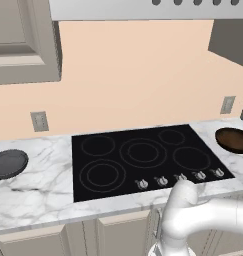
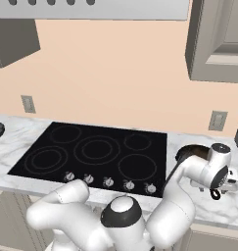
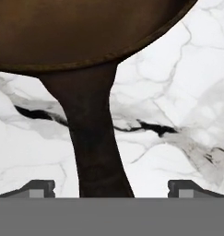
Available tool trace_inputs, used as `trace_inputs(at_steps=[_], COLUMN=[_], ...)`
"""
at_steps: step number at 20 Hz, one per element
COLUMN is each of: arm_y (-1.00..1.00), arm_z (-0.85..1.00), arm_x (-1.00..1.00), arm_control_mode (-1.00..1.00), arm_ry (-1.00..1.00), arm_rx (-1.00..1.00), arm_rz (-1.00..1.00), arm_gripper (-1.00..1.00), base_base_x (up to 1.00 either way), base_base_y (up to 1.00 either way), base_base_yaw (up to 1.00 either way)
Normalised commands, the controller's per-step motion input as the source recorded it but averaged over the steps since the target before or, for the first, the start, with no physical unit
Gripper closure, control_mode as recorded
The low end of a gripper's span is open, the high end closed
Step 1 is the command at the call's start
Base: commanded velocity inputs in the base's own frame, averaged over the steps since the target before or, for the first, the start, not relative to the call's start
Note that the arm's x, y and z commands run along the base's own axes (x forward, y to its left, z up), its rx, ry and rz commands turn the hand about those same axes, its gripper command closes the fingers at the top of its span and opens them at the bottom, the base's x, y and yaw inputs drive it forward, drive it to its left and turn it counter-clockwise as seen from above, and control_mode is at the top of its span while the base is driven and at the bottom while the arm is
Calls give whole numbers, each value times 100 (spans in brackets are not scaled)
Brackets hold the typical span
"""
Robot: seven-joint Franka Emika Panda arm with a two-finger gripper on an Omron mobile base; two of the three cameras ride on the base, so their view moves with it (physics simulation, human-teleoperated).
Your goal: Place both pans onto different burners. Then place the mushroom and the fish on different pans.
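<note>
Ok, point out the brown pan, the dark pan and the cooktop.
brown pan (image 1: 233, 140), left base view, its rusty inside.
dark pan (image 1: 9, 163), left base view, its bowl.
cooktop (image 2: 115, 154), right base view, bare black glass.

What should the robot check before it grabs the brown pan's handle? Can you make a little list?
1. Tool open: ok. The tool has its two tips wide apart, with nothing held.
2. Handle between the tips: ok. The handle of the brown pan runs down the middle in the hand view.
3. Tool low enough to close on the handle: cannot tell from these views.
4. Burners free: ok. No pan or food sits on the cooktop.
5. Other pan out of the way: ok. The dark pan rests on the counter on the cooktop's far side.
6. Mushroom and fish found: cannot tell.
</note>
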Motion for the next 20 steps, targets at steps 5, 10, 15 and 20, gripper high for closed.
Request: trace_inputs(at_steps=[5, 10, 15, 20], arm_y=[0, 0, 0, 10], arm_z=[0, 1, 23, 13], arm_x=[0, 0, 0, 0], arm_control_mode=[-100, -100, -100, -100], arm_ry=[0, 0, -1, 0], arm_rx=[0, 0, 0, 0], arm_rz=[0, 0, 0, 0], arm_gripper=[100, 100, 100, 100], base_base_x=[0, 0, 0, 0], base_base_y=[0, 0, 0, 0], base_base_yaw=[0, 0, 0, 0])
